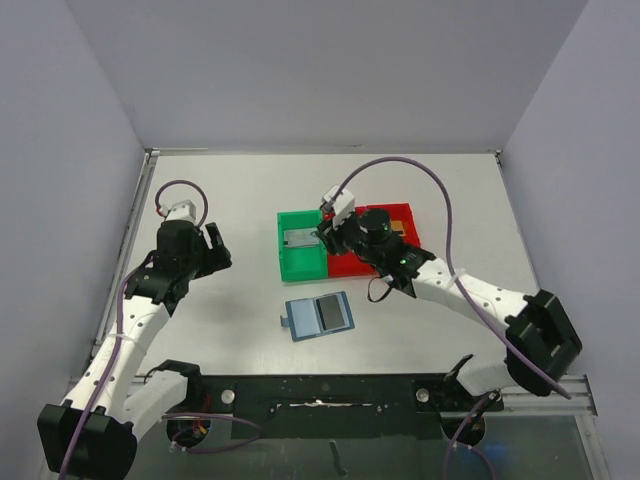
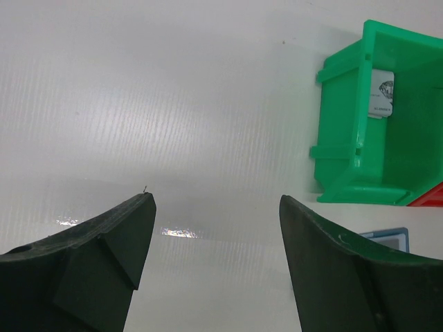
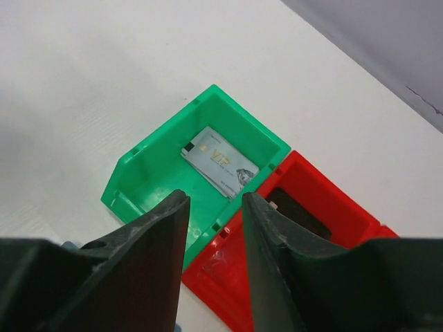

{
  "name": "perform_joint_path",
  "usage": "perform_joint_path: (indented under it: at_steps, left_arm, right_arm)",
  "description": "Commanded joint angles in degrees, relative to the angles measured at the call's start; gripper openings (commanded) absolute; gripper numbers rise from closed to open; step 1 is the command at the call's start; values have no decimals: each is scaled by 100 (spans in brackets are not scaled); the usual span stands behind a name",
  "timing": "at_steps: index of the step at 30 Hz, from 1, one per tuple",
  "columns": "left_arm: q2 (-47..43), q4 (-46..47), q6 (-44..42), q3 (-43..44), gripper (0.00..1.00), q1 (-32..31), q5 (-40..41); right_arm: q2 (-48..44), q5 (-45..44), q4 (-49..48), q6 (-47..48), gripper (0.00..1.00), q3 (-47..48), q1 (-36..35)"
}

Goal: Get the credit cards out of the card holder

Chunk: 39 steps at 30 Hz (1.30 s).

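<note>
The card holder, a small blue bifold, lies open on the table in front of the bins; its corner shows in the left wrist view. A silver credit card lies in the green bin, also seen as the silver card from above and the card from the left wrist. A dark card lies in the red bin. My right gripper hovers over the wall between the bins, jaws narrowly apart, nothing between them. My left gripper is open over bare table.
The green bin and red bin stand side by side at the table's middle. My right gripper hangs above them. My left gripper is far to their left. Grey walls enclose the table.
</note>
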<state>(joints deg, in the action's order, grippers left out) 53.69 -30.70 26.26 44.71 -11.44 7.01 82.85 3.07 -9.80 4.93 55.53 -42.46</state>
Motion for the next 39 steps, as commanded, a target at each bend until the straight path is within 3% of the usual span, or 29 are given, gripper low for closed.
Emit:
perform_joint_path:
  at_steps: [1, 6, 10, 15, 20, 22, 26, 27, 32, 39]
  left_arm:
    - [-78, 314, -106, 31, 72, 53, -126]
    - [-95, 524, -204, -35, 72, 54, -589]
    - [-91, 655, -217, -86, 72, 55, -968]
    - [-6, 1037, -26, -242, 72, 54, -1971]
    - [237, 1978, 1002, -533, 68, -118, -2856]
    - [243, 2187, 1215, -576, 68, -413, -2758]
    - [348, 2376, 1474, -597, 68, -1212, -2356]
    - [415, 2422, 1562, -614, 67, -1468, -2304]
    - [657, 2716, 2156, -793, 66, -2464, -1771]
    - [1352, 3181, 2936, -912, 58, -3174, -1314]
  right_arm:
    - [-1121, -915, -769, -1201, 40, -705, 45]
    - [-2235, -556, -612, -2502, 53, -1538, 42]
    - [-2722, -486, 248, -3646, 64, -1747, 78]
    - [-3161, -149, 154, -4906, 99, -2440, 97]
    - [-3353, 85, -787, -6135, 98, -3553, 147]
    - [-3390, 117, -1584, -6657, 98, -4072, 150]
    - [-3221, 147, -4134, -7330, 98, -5258, 139]
    - [-3146, 184, -4249, -7405, 98, -5379, 185]
    - [-2749, 558, -1312, -6878, 100, -4001, 339]
    - [-2042, 412, -669, -6967, 75, -3511, 373]
